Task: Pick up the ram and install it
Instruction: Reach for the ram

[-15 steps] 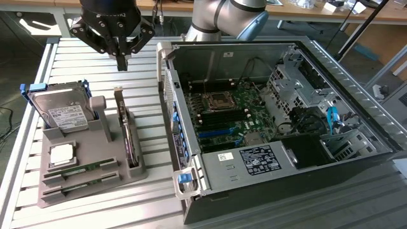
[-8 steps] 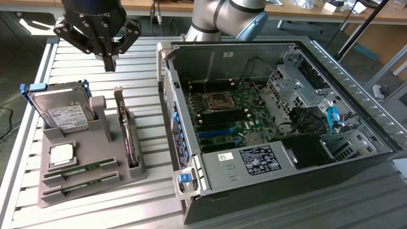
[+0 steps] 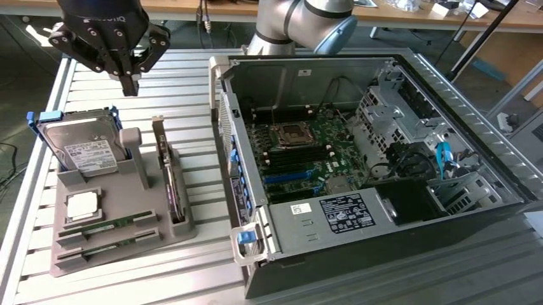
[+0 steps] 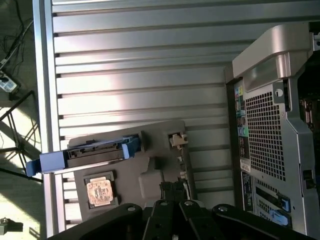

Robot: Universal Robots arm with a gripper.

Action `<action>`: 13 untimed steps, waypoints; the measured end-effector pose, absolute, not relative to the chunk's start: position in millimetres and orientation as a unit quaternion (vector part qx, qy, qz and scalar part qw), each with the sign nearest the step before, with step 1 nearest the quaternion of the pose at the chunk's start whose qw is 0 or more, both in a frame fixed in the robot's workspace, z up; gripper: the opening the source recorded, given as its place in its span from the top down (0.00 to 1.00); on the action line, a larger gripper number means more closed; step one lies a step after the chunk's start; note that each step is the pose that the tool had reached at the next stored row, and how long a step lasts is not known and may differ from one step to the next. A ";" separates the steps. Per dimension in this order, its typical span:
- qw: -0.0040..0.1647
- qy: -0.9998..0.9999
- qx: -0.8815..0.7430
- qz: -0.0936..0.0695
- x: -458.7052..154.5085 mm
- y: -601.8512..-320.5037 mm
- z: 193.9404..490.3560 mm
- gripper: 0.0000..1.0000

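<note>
Resting slotted, thin green ram (image 3: 109,226)

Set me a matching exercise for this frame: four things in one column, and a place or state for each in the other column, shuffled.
Things:
1. gripper
2. ram sticks
3. hard drive
4. motherboard

Places or states:
A. inside the open computer case
B. standing upright, label showing
C. shut, holding nothing, up in the air
D. lying low in the gray holder's end slots, green edges showing

Pairs: 1-C, 2-D, 3-B, 4-A
</note>
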State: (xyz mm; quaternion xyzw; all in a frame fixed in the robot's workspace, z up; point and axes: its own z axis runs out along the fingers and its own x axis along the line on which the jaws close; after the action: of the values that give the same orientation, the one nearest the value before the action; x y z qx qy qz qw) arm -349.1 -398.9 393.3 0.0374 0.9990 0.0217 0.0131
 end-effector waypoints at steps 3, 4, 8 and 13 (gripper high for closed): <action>0.013 0.999 0.037 0.022 -356.3 -398.9 393.3 0.89; 0.013 0.999 0.037 0.022 -358.9 -399.0 393.3 0.89; 0.013 0.999 0.037 0.022 -366.5 -398.9 393.3 0.89; 0.013 0.999 0.037 0.022 -366.7 -398.9 393.3 0.89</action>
State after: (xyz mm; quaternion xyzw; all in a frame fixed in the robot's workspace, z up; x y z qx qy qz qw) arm -366.7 -398.9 393.3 0.0373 0.9990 0.0217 0.0130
